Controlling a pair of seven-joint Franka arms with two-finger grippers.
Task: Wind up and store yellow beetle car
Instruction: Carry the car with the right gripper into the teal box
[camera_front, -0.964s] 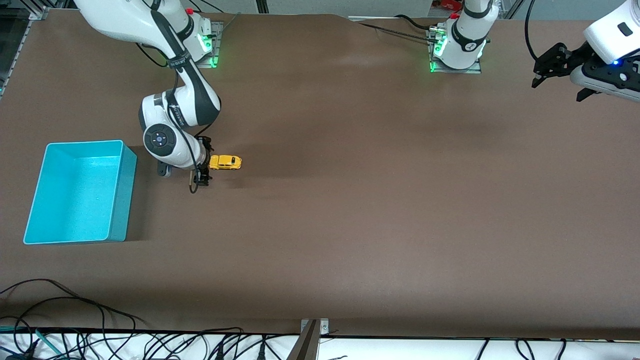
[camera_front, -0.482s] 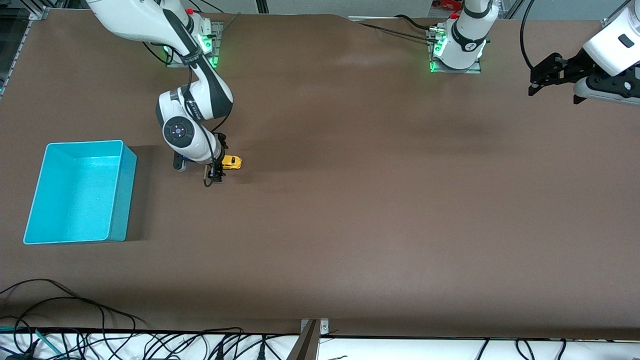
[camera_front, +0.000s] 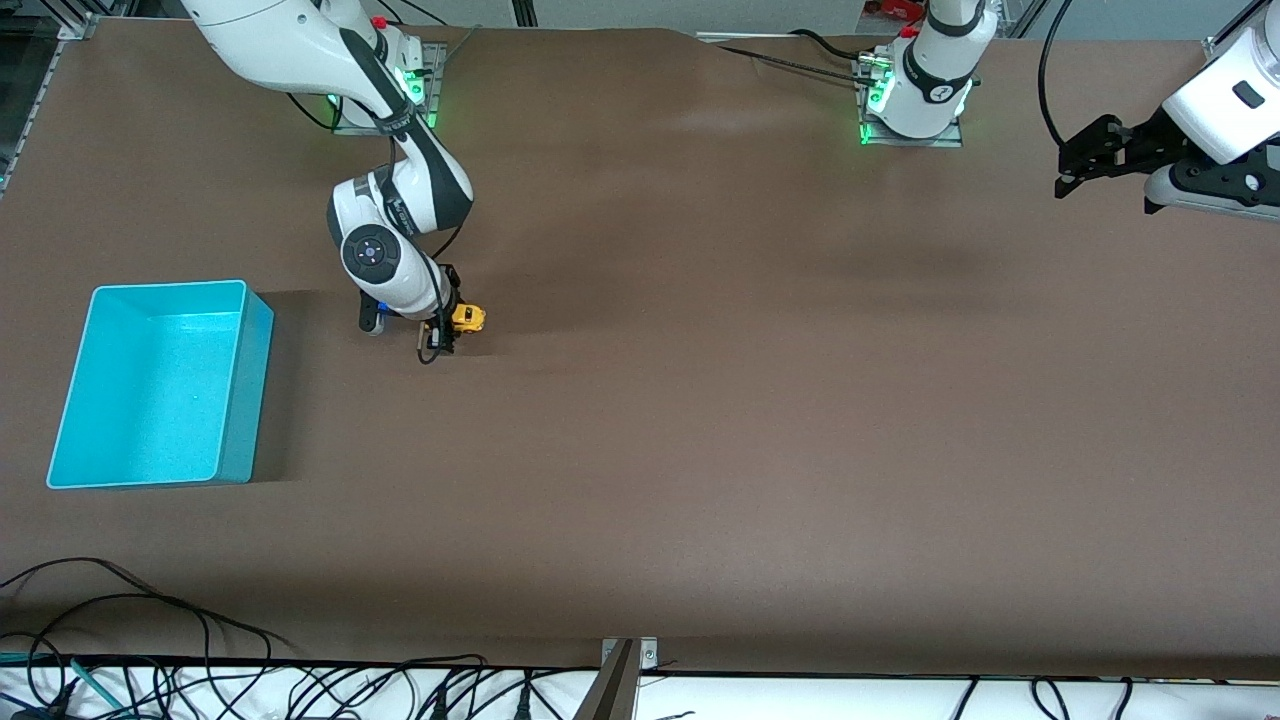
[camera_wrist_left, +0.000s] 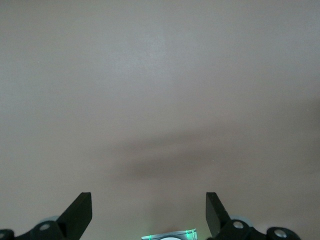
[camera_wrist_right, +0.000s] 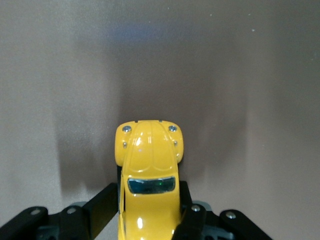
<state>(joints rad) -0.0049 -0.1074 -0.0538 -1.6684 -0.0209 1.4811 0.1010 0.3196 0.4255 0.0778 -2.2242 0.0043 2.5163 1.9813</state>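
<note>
scanning from the front camera's edge toward the robot bases

cables: black cables lie tangled along the white strip at the table's nearest edge, toward the right arm's end.
table: a plain brown table with a matte top, bare over most of its width.
bin: a turquoise bin stands upright and open-topped at the right arm's end of the table, well apart from the car.
yellow beetle car: the yellow beetle car sits on the table, farther from the front camera than most of the bin; in the right wrist view its rounded nose sticks out past the fingers.
right gripper: the right gripper is down at the table with its fingers pressed against the car's sides, pinching it.
left gripper: the left gripper waits in the air over the left arm's end of the table, fingers spread wide with only bare table under them.
bases: both arm bases glow green along the table's farthest edge.
</note>
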